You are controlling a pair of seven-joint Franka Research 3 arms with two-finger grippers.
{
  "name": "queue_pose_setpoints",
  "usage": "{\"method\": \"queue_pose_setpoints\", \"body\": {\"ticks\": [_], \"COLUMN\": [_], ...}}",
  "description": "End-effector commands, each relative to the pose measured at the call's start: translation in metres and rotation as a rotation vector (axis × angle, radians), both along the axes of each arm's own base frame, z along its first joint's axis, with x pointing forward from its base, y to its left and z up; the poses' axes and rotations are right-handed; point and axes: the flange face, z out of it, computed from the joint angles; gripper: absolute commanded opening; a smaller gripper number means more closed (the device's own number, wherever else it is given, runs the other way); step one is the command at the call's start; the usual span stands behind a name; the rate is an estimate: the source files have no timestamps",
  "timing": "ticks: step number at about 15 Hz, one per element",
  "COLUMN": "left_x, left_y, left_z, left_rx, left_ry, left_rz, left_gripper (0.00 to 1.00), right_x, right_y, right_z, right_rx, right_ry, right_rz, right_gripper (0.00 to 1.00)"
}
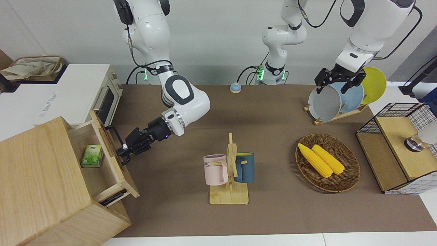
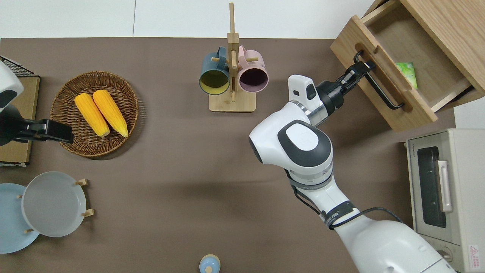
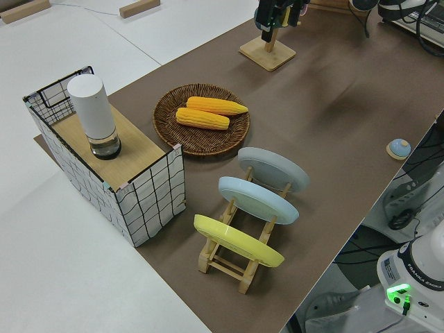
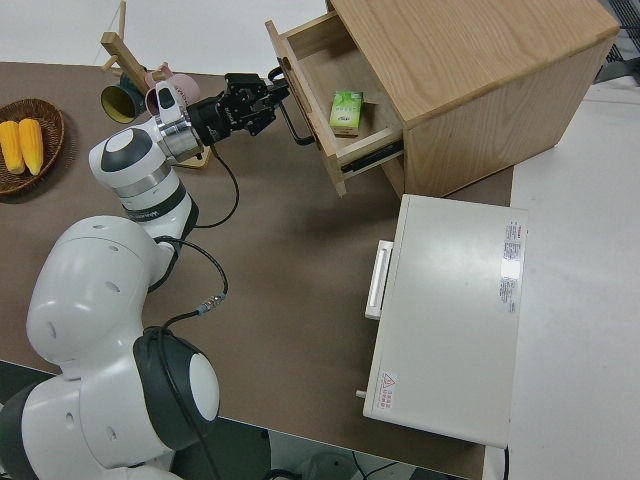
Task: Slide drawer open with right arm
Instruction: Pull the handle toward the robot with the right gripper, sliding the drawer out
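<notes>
- standing well out of the cabinet, the drawer shows part of its floor, at the right arm's end of the table.
- lying on the drawer floor is a small green packet, close to the drawer's front panel.
- the handle, a black bar on the front panel, points toward the middle of the table.
- the right gripper is clamped on the handle, at the end of the bar farther from the robots, fingers closed around it.
- the right arm reaches slantwise across the table to the drawer, with a blue light at its wrist in the front view.
- the toaster oven sits beside the cabinet, nearer to the robots than the drawer.
- the mug stand, with a pink and a blue mug, stands near the drawer, toward the left arm's end.
- the basket with two corn cobs lies well apart from the drawer, past the mug stand.
- the left arm is parked; the left gripper is open.
</notes>
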Motion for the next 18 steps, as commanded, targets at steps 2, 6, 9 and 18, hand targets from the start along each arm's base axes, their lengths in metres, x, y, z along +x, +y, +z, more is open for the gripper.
{"method": "queue_pose_setpoints", "body": {"ticks": [2,6,9,18], "left_x": [-0.003,-0.003,-0.003,-0.003], "left_y": [-0.002,-0.002,-0.002,-0.002], "left_z": [0.005,0.006,0.005,0.006], "left_rx": [0.019,0.019,0.019,0.019], "left_ry": [0.004,0.003,0.004,0.003], "left_rz": [0.005,0.005,0.005,0.005], "left_gripper": [0.99,0.99,0.99,0.99], "right_x": [-0.021,-0.037,-0.047,-0.070], "right_y": [0.046,0.069,0.081,0.110], "right_z": [0.021,0.022,0.021,0.016], "right_rx": [-0.041,-0.049,-0.053,-0.063], "right_ry": [0.011,0.005,0.006,0.001], "right_rz": [0.007,-0.008,-0.018,-0.031], "right_gripper": [0.000,0.000,0.000,0.000]}}
